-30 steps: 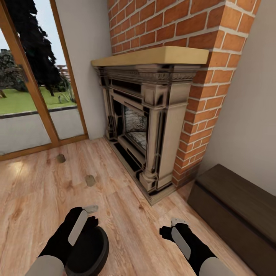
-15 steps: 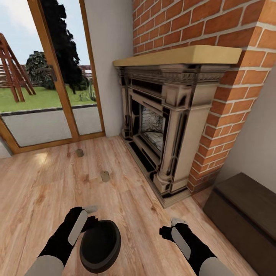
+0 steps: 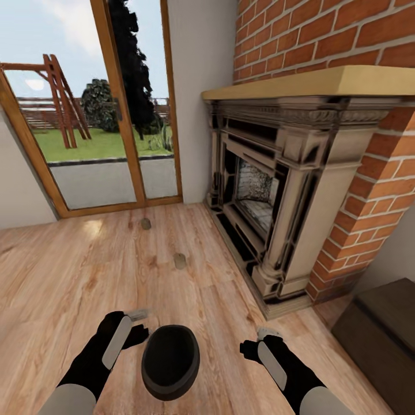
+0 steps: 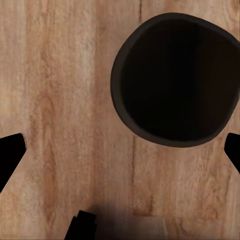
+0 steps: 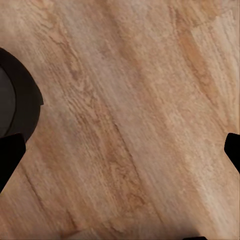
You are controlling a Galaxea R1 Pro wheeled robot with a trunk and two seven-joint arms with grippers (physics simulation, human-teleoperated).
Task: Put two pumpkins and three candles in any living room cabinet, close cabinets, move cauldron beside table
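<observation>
Sitting on the wood floor [image 3: 57, 276] betw. both arms, the cauldron [image 3: 170, 360] is upright. L tool [image 3: 138, 323] and R tool [image 3: 259, 340] both spread wide, holding nothing. Two candles [image 3: 180, 261] stand farther off, near the fireplace [image 3: 271, 190]; cabinet [image 3: 380, 328] at right.

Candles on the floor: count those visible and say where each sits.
2. One candle sits on the floor in front of the fireplace; another candle lies near the glass door. A third may be out of view.
</observation>
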